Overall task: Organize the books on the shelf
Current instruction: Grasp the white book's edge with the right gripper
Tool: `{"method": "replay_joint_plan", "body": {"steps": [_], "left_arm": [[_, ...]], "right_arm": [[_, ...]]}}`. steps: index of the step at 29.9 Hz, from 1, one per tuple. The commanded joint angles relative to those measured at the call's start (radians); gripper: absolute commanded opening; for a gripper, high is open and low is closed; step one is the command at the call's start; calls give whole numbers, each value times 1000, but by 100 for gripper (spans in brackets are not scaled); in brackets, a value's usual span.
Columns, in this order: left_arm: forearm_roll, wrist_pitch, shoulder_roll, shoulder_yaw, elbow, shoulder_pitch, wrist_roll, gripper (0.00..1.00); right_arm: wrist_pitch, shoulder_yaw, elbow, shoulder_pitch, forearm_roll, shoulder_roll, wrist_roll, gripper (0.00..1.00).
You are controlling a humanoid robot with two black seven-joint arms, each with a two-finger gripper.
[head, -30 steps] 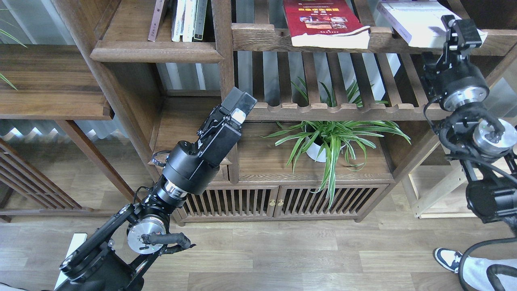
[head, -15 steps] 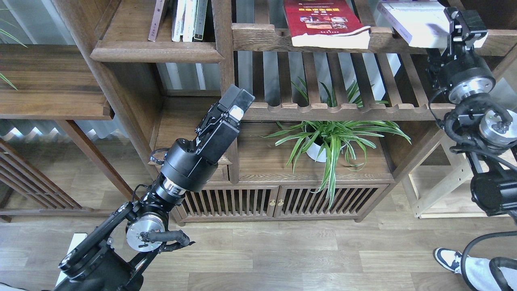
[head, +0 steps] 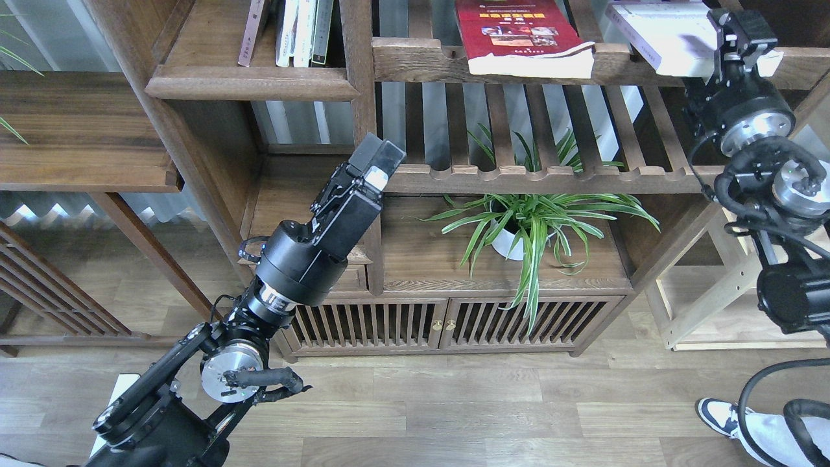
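The red book (head: 519, 35) with a yellow title band lies flat on the upper slatted rack and overhangs its front rail. The white book (head: 668, 32) lies on the same rack at the right. My right gripper (head: 740, 29) is at that book's front right corner, with its jaws around the corner. My left gripper (head: 378, 159) hangs empty, fingers together, in front of the bookcase post, well below both books. The solid shelf (head: 253, 84) with the rounded front edge is at the top left and holds several standing books (head: 301, 32). No maroon cover with white characters shows.
A potted spider plant (head: 525, 224) stands on the low cabinet (head: 441, 324) under the lower slatted rack (head: 551, 172). A bare solid board (head: 84, 162) sticks out at the far left. A person's shoe (head: 716, 415) is on the floor at the bottom right.
My right gripper has moved up, farther onto the white book's corner; the book has stayed put. My left arm has drifted slightly to the left.
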Motion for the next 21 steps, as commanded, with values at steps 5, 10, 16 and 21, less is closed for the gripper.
{"method": "replay_joint_plan", "body": {"steps": [5, 10, 16, 21], "left_arm": [[0, 0, 0, 0, -2, 0, 1, 99], [0, 0, 0, 0, -2, -1, 1, 99], [0, 0, 0, 0, -2, -1, 1, 99], [0, 0, 0, 1, -2, -3, 1, 99]], "right_arm": [[-8, 10, 0, 3, 0, 0, 0, 67], [-8, 17, -3, 3, 0, 2, 0, 54], [3, 23, -5, 3, 0, 5, 0, 46], [9, 26, -5, 1, 0, 14, 3, 37]]}}
